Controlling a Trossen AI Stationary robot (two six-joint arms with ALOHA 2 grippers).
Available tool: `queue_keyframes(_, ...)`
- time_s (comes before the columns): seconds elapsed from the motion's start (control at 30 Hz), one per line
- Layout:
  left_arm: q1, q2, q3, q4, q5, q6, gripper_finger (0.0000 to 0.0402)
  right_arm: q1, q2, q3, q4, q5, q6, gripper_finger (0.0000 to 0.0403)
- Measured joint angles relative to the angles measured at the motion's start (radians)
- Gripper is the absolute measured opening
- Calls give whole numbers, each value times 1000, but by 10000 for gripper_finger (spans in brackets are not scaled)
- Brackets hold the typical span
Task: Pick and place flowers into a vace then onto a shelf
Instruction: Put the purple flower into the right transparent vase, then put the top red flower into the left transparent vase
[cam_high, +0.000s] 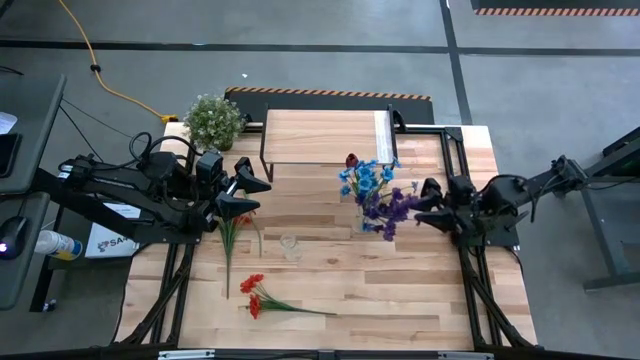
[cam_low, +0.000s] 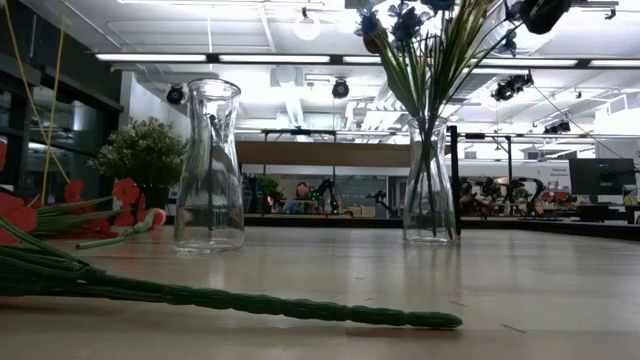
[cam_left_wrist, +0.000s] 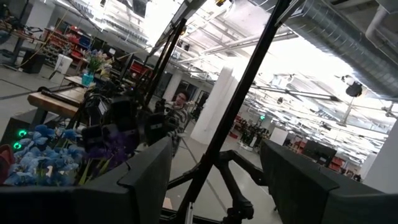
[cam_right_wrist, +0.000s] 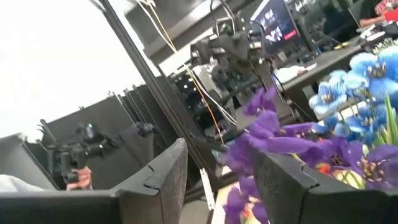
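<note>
Flowers: blue and purple sprays (cam_high: 372, 192) plus a dark red bud (cam_high: 351, 160) stand in a clear glass vase (cam_low: 430, 182) right of centre on the table (cam_high: 400, 280), stems fanning upward. Second vase (cam_low: 210, 165), empty, clear, narrow neck and flared lip, stands near centre. Red bunch (cam_high: 252, 292) with long green stems lies flat at the near side; its ribbed plastic stem (cam_low: 300, 305) runs across the low view. Another stem with an orange tulip (cam_high: 243, 220) lies left of centre, just under the left end effector (cam_high: 245, 197). Left end effector hovers there, dark fingers parted, gap empty in its wrist view. Right end effector (cam_high: 425, 203) sits right beside the purple blooms, fingers parted; it grips no stem. Shelf (cam_high: 325, 135), light wood plank, black metal legs, white strip at right end, far centre. Bushy green-white plant (cam_high: 213, 120) at far left.
</note>
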Motion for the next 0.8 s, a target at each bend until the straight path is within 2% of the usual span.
queue_keyframes(0.4, 0, 0, 0, 0, 0, 0, 278, 0, -1, 0, 204, -29, -127, 165)
queue_keyframes(0.8, 0, 0, 0, 0, 0, -6, 278, 0, 1, 0, 224, -27, -158, 165)
